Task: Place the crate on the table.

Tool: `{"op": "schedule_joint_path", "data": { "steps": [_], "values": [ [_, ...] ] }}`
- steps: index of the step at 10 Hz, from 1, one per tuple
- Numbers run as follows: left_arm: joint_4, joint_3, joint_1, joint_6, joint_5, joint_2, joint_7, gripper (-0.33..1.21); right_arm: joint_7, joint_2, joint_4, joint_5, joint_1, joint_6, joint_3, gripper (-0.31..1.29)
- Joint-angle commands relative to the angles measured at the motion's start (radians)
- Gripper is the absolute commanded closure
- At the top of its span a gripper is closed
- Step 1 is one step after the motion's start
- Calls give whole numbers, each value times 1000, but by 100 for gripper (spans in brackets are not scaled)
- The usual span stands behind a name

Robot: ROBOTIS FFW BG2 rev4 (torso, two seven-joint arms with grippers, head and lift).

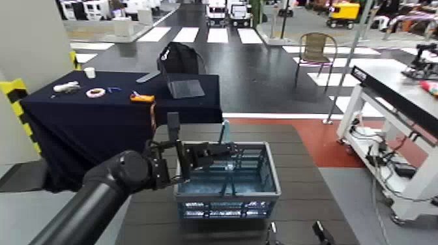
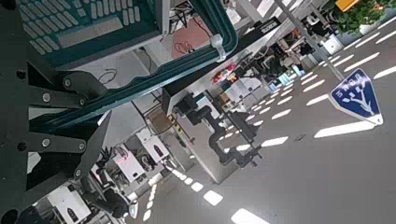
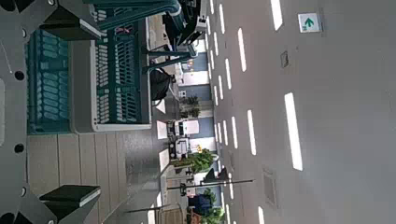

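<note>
Slatted table (image 1: 153, 212) | left pincer (image 1: 228, 149) grips crate (image 1: 228, 200) handle (image 1: 225, 133) | right pincer (image 1: 295, 228) open, near crate, cut off

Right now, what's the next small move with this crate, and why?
I'd ease the crate straight down until its base is surely seated, then release: the left gripper is shut on its upright handle, the crate sits over the table, and I can't tell whether its base touches. The right gripper is open, off the crate.
</note>
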Motion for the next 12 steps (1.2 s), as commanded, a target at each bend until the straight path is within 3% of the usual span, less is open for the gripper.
{"op": "schedule_joint_path", "data": {
  "steps": [1, 5, 9, 10, 12],
  "values": [
    [101, -22, -48, -33, 1, -23, -3, 119, 0, -2, 3, -5, -5, -3, 6, 13],
    [244, -54, -99, -61, 1, -52, -28, 119, 0, -5, 7, -5, -8, -4, 11, 13],
    [264, -51, -102, -61, 1, -57, -29, 119, 2, -3, 7, -6, -10, -4, 14, 13],
    [264, -51, -100, -64, 1, -58, -31, 111, 0, -5, 7, -6, -10, -4, 14, 13],
    [264, -52, -99, -70, 1, -58, -34, 70, 0, -5, 7, -6, -10, -4, 16, 13]
  ]
}}
